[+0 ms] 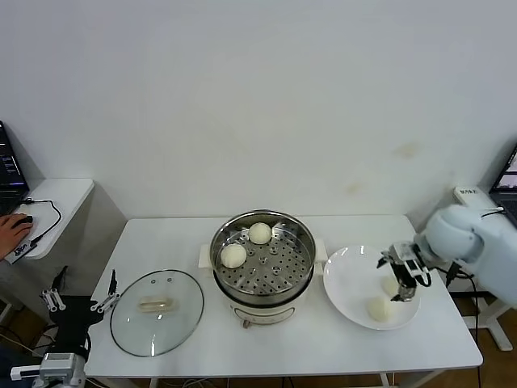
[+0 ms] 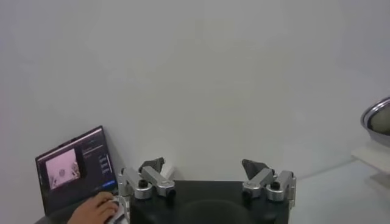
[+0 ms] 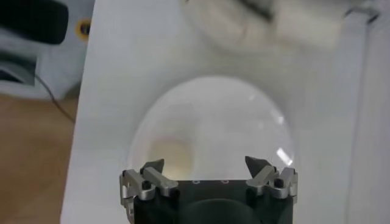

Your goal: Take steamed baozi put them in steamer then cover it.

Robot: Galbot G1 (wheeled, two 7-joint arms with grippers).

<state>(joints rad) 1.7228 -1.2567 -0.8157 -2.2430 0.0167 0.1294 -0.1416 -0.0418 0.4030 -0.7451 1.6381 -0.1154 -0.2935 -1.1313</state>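
Observation:
The steamer [image 1: 262, 279] stands mid-table with two baozi on its perforated tray, one at the back [image 1: 259, 233] and one at the left [image 1: 233, 255]. Two more baozi lie on the white plate [image 1: 347, 283] to its right, one near the front [image 1: 380, 309] and one [image 1: 391, 285] partly hidden under my right gripper [image 1: 398, 277]. That gripper hovers open over the plate. In the right wrist view the open gripper [image 3: 206, 163] is above the plate [image 3: 244, 122], with one baozi [image 3: 170, 155] just beyond a fingertip. The cover [image 1: 157, 311] lies flat on the table left of the steamer.
My left gripper [image 1: 81, 303] is parked open, high at the table's left edge; the left wrist view shows it [image 2: 204, 164] facing the wall. A side desk [image 1: 56, 198] with a laptop [image 2: 76, 167] and a person's hand [image 1: 12, 230] stands far left.

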